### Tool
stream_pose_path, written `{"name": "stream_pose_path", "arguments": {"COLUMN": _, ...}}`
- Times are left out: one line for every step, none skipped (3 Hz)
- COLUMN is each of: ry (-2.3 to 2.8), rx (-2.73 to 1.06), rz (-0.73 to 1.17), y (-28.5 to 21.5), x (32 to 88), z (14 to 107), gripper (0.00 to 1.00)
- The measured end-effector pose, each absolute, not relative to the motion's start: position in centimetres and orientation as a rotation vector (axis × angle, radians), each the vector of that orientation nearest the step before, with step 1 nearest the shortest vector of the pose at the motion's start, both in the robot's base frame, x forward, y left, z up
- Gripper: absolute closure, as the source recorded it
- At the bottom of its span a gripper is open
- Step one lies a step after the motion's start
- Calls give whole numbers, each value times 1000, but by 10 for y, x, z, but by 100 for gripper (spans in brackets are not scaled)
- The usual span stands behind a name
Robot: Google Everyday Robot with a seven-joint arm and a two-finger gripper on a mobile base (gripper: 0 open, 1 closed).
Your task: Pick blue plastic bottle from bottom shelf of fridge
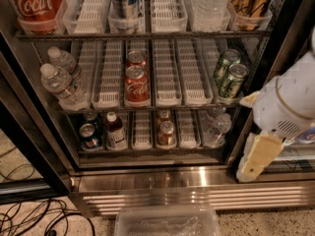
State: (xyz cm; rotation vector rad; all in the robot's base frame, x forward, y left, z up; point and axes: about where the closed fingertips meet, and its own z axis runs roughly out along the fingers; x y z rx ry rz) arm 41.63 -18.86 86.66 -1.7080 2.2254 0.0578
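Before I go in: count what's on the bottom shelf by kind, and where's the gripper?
Bottom shelf:
Dark blue cans: 2
Blue plastic bottle: 1
Brown cans: 2
Clear water bottles: 1 sure, rear unclear
Total: at least 6
Gripper: outside the fridge, lower right of view.
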Motion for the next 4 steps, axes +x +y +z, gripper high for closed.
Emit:
{"name": "stream_pose_path", "arguments": {"ry": 2178, "rx": -1728, "rz": 99, "y": -170, "x": 406, "z": 818, "gripper": 0}}
{"name": "stream_pose_path", "arguments": {"ry": 2122, "rx": -1702, "rz": 143, "y": -154, "x": 401, "z": 780, "gripper": 0}}
{"name": "stream_pose_path", "arguments": {"ry": 2092, "rx": -1674, "rz": 192, "y": -148, "x": 399, "z": 755, "gripper": 0}}
{"name": "stream_pose_path", "arguments": {"ry": 2092, "rx": -1674, "rz": 192, "y": -148, "x": 399, "z": 755, "gripper": 0}}
